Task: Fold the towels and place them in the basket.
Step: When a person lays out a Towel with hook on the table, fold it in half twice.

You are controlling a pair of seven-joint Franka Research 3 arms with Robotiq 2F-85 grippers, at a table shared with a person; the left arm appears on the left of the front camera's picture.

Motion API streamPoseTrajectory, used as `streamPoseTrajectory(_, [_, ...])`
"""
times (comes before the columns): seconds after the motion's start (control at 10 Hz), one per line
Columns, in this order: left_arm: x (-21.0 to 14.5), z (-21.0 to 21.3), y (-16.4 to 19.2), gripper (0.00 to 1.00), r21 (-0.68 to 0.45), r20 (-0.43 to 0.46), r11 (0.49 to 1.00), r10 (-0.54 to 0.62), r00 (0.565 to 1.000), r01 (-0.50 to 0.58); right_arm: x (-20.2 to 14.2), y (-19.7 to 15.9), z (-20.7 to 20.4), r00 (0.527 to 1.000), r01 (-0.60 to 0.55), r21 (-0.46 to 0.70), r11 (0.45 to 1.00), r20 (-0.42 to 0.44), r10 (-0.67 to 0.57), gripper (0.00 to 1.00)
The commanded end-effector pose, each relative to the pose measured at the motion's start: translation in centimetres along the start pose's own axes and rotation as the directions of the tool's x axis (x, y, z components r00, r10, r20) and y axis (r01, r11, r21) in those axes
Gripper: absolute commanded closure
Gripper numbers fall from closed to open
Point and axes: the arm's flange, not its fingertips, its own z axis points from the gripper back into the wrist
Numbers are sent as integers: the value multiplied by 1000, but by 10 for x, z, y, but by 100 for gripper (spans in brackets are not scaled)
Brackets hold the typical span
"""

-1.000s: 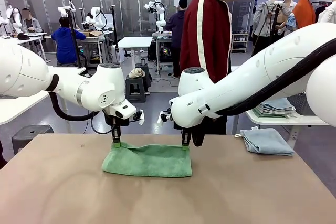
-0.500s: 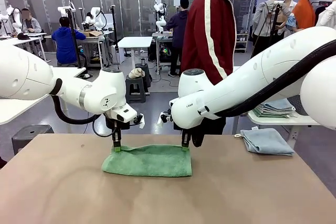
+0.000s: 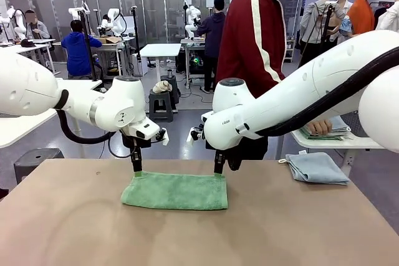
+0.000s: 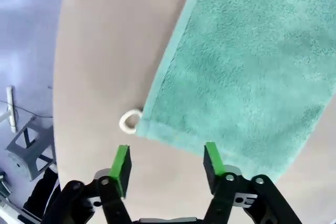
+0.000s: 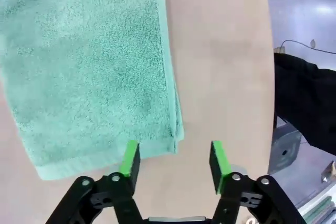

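Green terry towel (image 3: 174, 191), a long soft rectangle, lies flat at the middle of the brown table (image 3: 62, 228), nearer its far edge. At the towel's far left corner the left gripper (image 3: 135, 166) points straight down just above the cloth. In the left wrist view this gripper (image 4: 167, 161) has its green pads spread apart with nothing clamped, and a small white loop (image 4: 129, 120) shows at the towel's corner (image 4: 241, 66). At the far right corner the right gripper (image 3: 218, 167) hangs the same way. Its wrist view shows it (image 5: 175, 161) parted wide and empty over the towel's layered edge (image 5: 89, 66). Behind stands a person in a dark red jacket (image 3: 255, 35). Farther right, a blue-grey towel (image 3: 317, 167) lies folded on the table's far right edge.
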Motion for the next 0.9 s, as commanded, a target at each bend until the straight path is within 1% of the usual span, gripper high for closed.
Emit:
streamPoseTrajectory(0.0, [-41, 28, -9, 19, -57, 61, 991, -120, 991, 123, -12, 19, 51, 997, 61, 115, 991, -57, -54, 27])
streamPoseTrajectory(0.1, [-62, 43, -13, 19, -83, 111, 979, -177, 978, 186, -16, 33, 78, 988, 140, 112, 984, -75, -132, 27])
streamPoseTrajectory(0.2, [-84, 56, -17, 19, -84, 148, 971, -209, 967, 223, -19, 46, 102, 969, 243, 94, 966, -75, -236, 27])
streamPoseTrajectory(0.3, [-108, 69, -21, 19, -79, 212, 961, -244, 946, 265, -21, 59, 122, 907, 421, 79, 904, -49, -418, 27])
streamPoseTrajectory(0.4, [-129, 74, -22, 19, -67, 286, 952, -270, 920, 300, -25, 68, 134, 854, 520, 74, 851, -42, -518, 27])
streamPoseTrajectory(0.5, [-149, 74, -19, 19, -64, 389, 946, -270, 881, 318, -31, 77, 141, 761, 649, 84, 756, -77, -645, 27])
streamPoseTrajectory(0.6, [-169, 70, -16, 19, -64, 508, 934, -272, 817, 351, -41, 85, 143, 627, 778, 36, 627, -108, -772, 27])
streamPoseTrajectory(0.7, [-193, 62, -12, 19, -74, 635, 935, -224, 739, 346, -48, 99, 144, 564, 824, 78, 561, -187, -804, 27])
streamPoseTrajectory(0.8, [-213, 52, -9, 19, -91, 731, 930, -180, 658, 355, -47, 108, 146, 609, 792, 93, 604, -188, -770, 27])
